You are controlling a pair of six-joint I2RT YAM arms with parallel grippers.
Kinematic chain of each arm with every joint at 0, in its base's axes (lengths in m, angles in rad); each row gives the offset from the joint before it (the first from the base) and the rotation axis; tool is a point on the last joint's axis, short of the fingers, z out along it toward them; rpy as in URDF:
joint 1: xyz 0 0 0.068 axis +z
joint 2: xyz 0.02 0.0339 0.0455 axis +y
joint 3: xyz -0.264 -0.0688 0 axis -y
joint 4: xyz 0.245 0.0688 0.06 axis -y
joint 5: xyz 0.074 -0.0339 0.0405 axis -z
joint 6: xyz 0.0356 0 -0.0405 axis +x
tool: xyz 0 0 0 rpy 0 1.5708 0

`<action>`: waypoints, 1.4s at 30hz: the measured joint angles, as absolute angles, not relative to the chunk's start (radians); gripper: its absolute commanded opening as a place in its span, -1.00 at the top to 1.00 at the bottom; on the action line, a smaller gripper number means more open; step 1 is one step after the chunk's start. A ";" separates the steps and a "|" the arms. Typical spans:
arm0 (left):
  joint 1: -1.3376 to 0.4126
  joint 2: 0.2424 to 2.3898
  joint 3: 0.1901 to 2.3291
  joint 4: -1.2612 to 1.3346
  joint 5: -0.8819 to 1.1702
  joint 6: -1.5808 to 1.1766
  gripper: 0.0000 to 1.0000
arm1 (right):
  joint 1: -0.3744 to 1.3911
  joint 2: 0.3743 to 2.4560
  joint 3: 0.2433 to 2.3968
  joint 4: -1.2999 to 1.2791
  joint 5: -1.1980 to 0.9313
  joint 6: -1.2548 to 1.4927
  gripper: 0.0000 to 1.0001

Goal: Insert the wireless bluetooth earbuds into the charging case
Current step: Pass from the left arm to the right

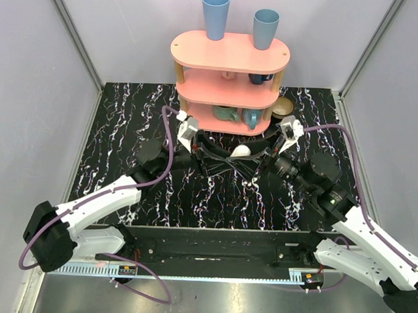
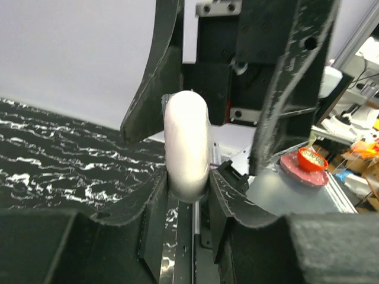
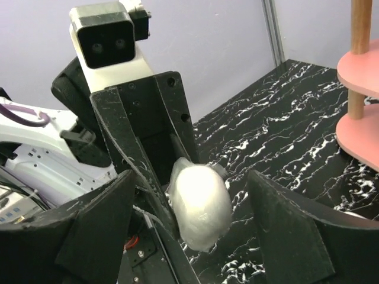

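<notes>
The charging case [image 1: 241, 151] is a white glossy pebble, closed as far as I can see, held above the table's middle, in front of the shelf. My left gripper [image 1: 223, 153] is shut on it; in the left wrist view its fingers [image 2: 159, 201] pinch the case [image 2: 188, 148] edge-on. My right gripper [image 1: 260, 156] faces it from the right, open, its jaws standing wide on either side of the case [image 3: 201, 207] without touching it. The right gripper's fingers [image 3: 293, 236] show large in the right wrist view. No earbuds are visible in any view.
A pink three-tier shelf [image 1: 230, 53] stands at the back centre, two blue cups [image 1: 215, 14] on top and mugs on the lower tiers. A round tan object [image 1: 284, 106] lies right of it. The table [image 1: 127, 126] is black marble-patterned, with grey walls around.
</notes>
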State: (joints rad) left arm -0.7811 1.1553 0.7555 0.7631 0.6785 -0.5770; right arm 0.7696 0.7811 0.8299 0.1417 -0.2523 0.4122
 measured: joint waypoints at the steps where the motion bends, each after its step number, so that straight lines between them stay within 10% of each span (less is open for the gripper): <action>1: -0.781 1.145 0.779 0.694 0.685 -0.543 1.00 | 0.770 0.784 0.859 0.098 -0.259 0.383 -0.68; 18: -0.718 1.047 1.033 -0.195 0.837 -0.045 1.00 | 0.770 0.896 1.187 -0.487 -0.443 0.028 -0.44; 42: -0.718 1.078 1.055 -0.299 0.955 0.039 1.00 | 0.770 0.995 1.191 -0.545 -0.571 -0.009 0.03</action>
